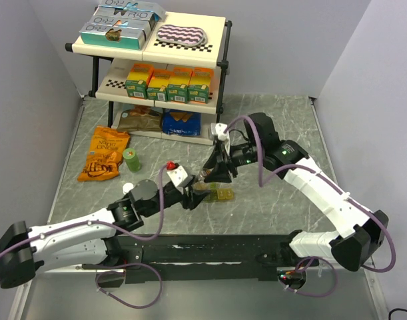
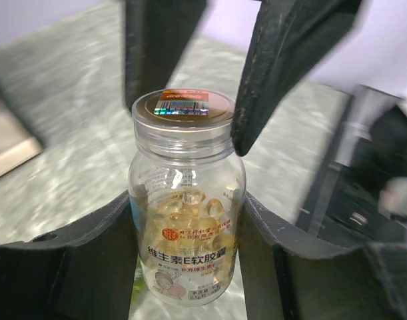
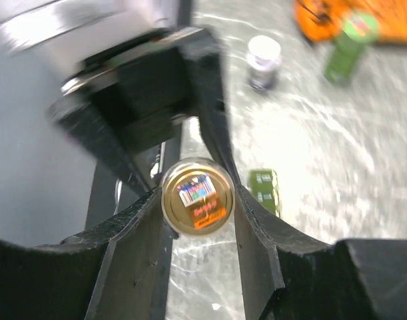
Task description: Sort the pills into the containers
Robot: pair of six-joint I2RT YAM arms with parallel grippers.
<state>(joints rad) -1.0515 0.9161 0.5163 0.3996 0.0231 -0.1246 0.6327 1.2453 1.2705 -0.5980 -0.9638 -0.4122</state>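
Pinching the bottle [image 2: 187, 220] body, left pincer [image 2: 188, 267] braces it; right pincer [image 3: 196, 200] clamps the cap [image 3: 196, 190], likely to twist it off, containers [image 1: 220, 195] waiting just right.

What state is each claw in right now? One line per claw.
Left claw: closed on the clear pill bottle, around its body.
Right claw: closed on its cap.

A cream three-tier shelf rack [image 1: 215, 33] on black legs stands at the far end of the grey marbled worktop [image 1: 290, 127]. Plain pale walls enclose it: a back wall [image 1: 290, 40] behind the rack, a left wall [image 1: 23, 93] beside it, and a right wall [image 1: 376, 73] well apart. The light is even and soft.
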